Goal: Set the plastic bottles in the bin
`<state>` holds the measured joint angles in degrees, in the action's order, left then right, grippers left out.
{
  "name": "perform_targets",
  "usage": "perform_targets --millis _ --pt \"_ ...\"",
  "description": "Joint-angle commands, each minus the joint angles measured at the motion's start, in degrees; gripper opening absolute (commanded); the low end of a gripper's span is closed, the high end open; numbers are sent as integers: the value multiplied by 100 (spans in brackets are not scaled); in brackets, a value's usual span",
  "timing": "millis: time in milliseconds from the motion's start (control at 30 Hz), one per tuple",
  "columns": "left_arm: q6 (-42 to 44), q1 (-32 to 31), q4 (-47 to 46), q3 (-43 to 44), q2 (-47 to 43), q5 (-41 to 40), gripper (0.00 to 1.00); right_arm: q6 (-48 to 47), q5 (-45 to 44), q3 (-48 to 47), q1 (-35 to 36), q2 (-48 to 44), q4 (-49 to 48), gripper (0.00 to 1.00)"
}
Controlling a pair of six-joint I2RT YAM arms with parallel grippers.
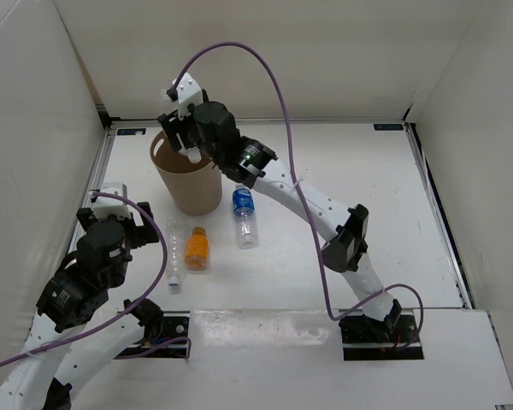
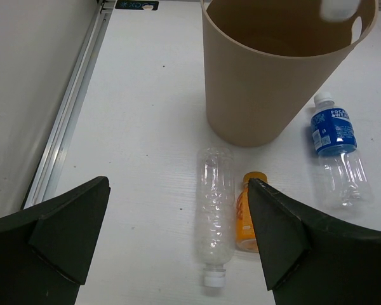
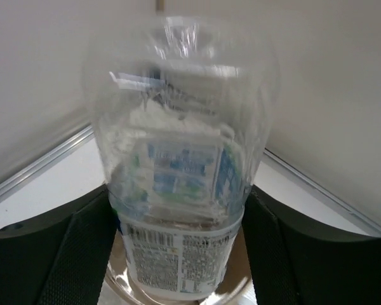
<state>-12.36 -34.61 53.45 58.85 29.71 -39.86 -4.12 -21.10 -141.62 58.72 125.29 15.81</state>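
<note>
Right now you are at the drop of the pale-labelled bottle (image 3: pixel 181 171): your right tool (image 1: pixel 185 141) is opening to let it go above the mouth of the bin (image 1: pixel 178 190). This looks like a plain release, provided the bottle hangs inside the rim. Your left tool (image 2: pixel 178 187) is released and holds nothing, over the bench (image 2: pixel 146 95) near the slim clear bottle (image 2: pixel 216 203) and the orange bottle (image 2: pixel 246 219). The blue-labelled bottle (image 2: pixel 335 149) lies beside the bin. The right wrist view shows the bottle between the fingers; the top view places that tool over the bin.
</note>
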Motion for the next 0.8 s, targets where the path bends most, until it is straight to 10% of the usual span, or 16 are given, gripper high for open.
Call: perform_targets --millis 0,433,600,767 --pt "-38 25 -45 30 -18 57 100 33 334 -224 -185 274 -589 78" --pt "-12 16 -81 21 34 39 100 105 -207 160 -151 -679 -193 90" --pt "-12 25 -80 13 26 4 100 -229 -2330 1986 174 -2077 -560 90" --pt "-12 16 -89 30 43 48 100 1142 -1593 3847 -304 -3369 339 90"
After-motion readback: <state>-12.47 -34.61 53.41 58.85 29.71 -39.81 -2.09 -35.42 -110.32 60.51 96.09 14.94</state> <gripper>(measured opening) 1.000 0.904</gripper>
